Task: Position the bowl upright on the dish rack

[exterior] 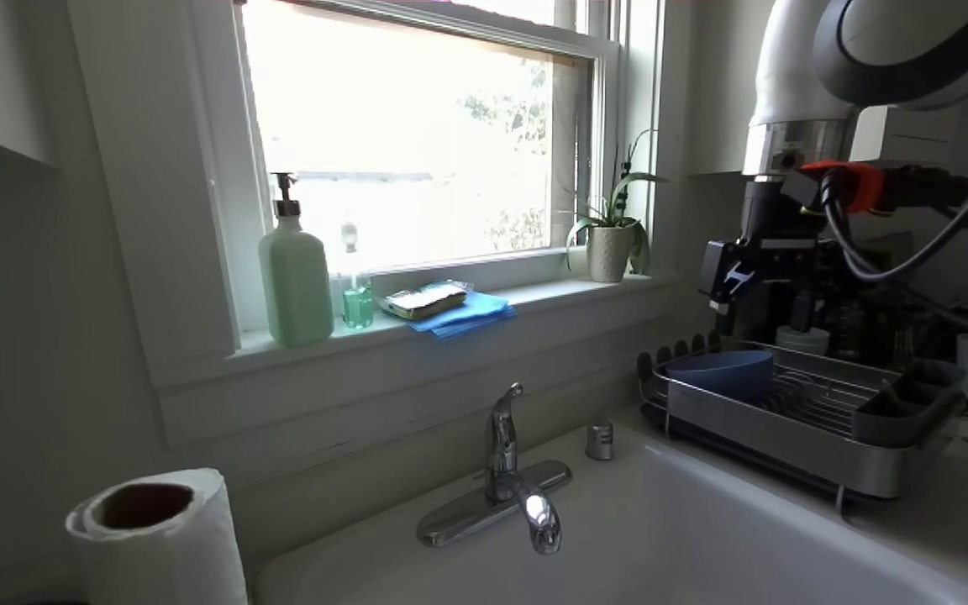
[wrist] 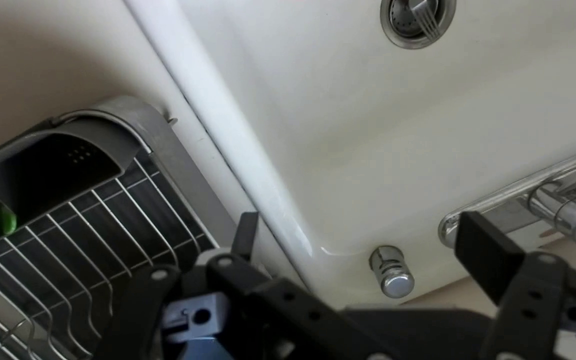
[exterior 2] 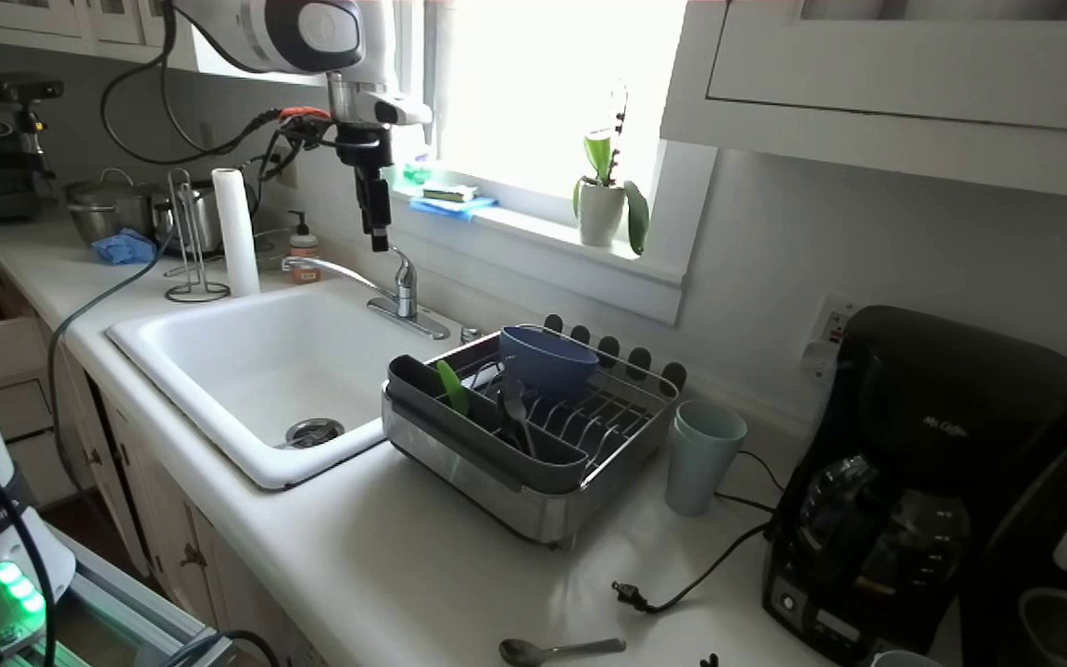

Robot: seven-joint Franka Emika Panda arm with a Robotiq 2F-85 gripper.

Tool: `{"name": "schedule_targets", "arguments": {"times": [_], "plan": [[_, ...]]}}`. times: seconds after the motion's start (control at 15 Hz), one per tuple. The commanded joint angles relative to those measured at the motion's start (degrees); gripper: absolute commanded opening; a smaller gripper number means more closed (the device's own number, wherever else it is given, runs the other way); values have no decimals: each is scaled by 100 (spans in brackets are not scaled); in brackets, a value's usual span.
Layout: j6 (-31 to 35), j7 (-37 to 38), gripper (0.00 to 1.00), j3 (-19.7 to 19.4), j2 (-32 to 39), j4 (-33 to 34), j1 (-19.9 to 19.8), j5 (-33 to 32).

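The blue bowl sits in the dish rack at the window-side end, its rim slanted, in both exterior views [exterior: 723, 376] [exterior 2: 547, 363]. The silver-grey dish rack [exterior: 778, 428] stands on the counter beside the sink; it also shows in an exterior view [exterior 2: 478, 496] and in the wrist view [wrist: 188, 170]. My gripper [exterior: 761, 315] is open with nothing between its fingers. It hangs in the air higher than the rack, pointing down, also in an exterior view [exterior 2: 378, 239]. In the wrist view its fingers [wrist: 363, 240] straddle the sink's back corner. The bowl there is mostly or wholly hidden.
The faucet [exterior 2: 406, 287] and a chrome cap [wrist: 392, 272] stand at the sink's [exterior 2: 265, 472] back edge. The rack's grey utensil holder [exterior 2: 487, 426] holds utensils. Cups [exterior 2: 705, 454], a coffee maker [exterior 2: 904, 463] and a spoon [exterior 2: 561, 651] are on the counter.
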Motion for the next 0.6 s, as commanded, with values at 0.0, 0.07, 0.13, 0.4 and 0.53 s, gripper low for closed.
{"name": "schedule_targets", "arguments": {"times": [0.0,0.07,0.13,0.4,0.53], "plan": [[-12,56,100,-132,87,74,133,-34],[-13,88,100,-129,130,105,142,-34],[-147,370,100,-82,295,278,102,-161],[-142,683,100,-269,1180,1049,91,-70],[-102,-51,100,-452,1677,1510,160,152]]}}
